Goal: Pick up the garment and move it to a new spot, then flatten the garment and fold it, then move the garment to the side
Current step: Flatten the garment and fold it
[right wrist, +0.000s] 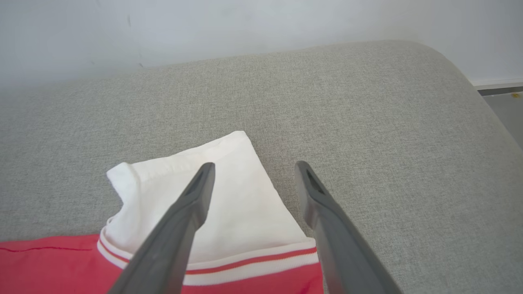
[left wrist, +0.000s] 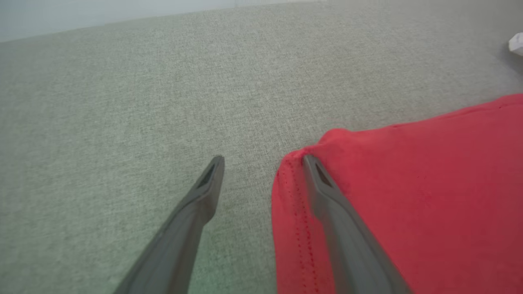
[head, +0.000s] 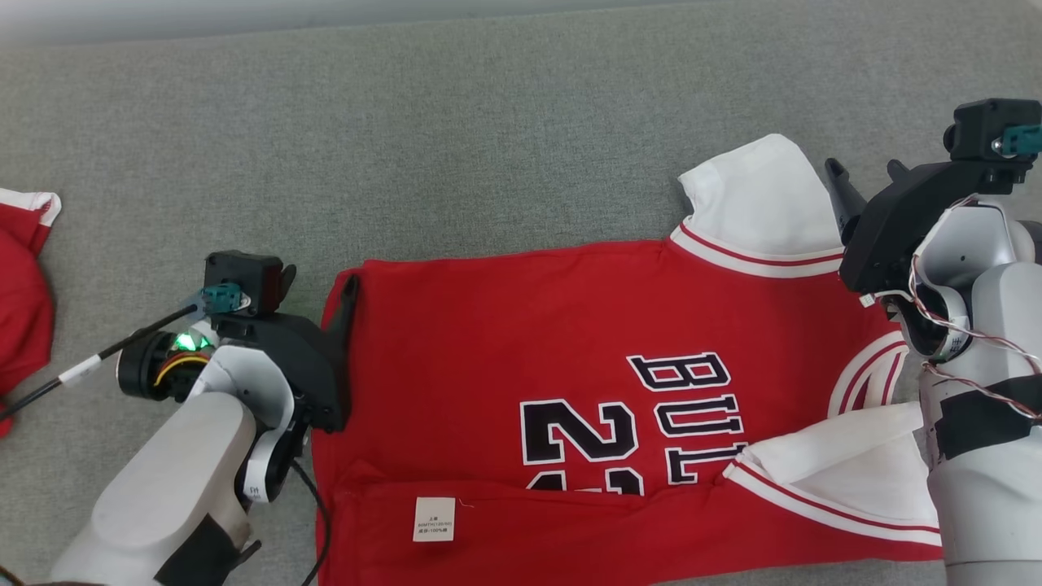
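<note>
Red, white-sleeved basketball jersey (head: 505, 342) lay flattened, one edge folded over; more folding seemingly remained. Left pincer (head: 319, 281) and right pincer (head: 863, 167) stood spread, empty.

Bright even light, soft shadows, slight wrist-view blur

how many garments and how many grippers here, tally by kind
Garments: 2 (red basketball jersey with white sleeves; red and white cloth garment at the left edge)
Grippers: 2 (left gripper; right gripper), both open
Total: 4
</note>
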Robot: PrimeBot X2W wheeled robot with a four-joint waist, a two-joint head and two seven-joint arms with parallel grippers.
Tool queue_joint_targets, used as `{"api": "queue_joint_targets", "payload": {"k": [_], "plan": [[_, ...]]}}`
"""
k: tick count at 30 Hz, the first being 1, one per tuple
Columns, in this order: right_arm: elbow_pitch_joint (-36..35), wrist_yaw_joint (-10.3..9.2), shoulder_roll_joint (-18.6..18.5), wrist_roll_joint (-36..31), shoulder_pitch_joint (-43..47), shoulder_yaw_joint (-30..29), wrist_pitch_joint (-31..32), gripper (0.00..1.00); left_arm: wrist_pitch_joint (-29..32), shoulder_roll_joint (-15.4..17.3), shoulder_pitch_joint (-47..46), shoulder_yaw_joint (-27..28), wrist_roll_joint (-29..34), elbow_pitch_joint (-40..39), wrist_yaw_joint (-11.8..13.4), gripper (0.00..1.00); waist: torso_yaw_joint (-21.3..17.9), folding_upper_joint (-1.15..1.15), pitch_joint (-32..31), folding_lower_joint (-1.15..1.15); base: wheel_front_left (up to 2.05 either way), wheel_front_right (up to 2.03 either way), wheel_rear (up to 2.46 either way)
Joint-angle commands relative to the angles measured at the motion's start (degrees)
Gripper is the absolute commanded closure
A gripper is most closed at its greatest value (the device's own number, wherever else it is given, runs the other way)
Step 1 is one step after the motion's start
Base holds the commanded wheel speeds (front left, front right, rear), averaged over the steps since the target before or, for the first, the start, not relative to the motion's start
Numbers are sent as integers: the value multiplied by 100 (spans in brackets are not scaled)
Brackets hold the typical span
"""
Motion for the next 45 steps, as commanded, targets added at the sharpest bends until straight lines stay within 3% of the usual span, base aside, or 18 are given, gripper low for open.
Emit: {"api": "queue_joint_targets", "payload": {"k": [1,7,17,33,34,36,45], "plan": [[46,-15,-75,31,-92,-26,-64,0,-22,-29,-99,-22,48,25,-30,0,0,-1,34,-1,0,0,0],[161,-15,-178,8,-116,-147,-166,0,-142,18,-212,-20,144,-46,47,0,57,-1,7,-1,0,0,0],[179,-15,-273,-51,-218,-266,-104,0,175,21,-168,-131,19,-272,37,0,81,-1,-28,-1,0,0,0],[144,-15,-214,-191,-487,-260,23,0,605,-118,-263,-333,-4,155,81,0,25,-1,290,-1,0,0,0],[149,-15,-223,-215,-518,-261,32,0,643,-124,-280,-350,1,171,81,7,37,-1,309,-1,0,0,0],[165,-15,-250,-252,-598,-246,80,0,679,-124,-328,-359,7,181,78,100,59,-1,343,-1,0,0,0],[239,-15,-275,-607,-962,-359,550,0,502,-50,-463,-252,15,61,198,100,196,-1,494,-1,0,0,0]]}}
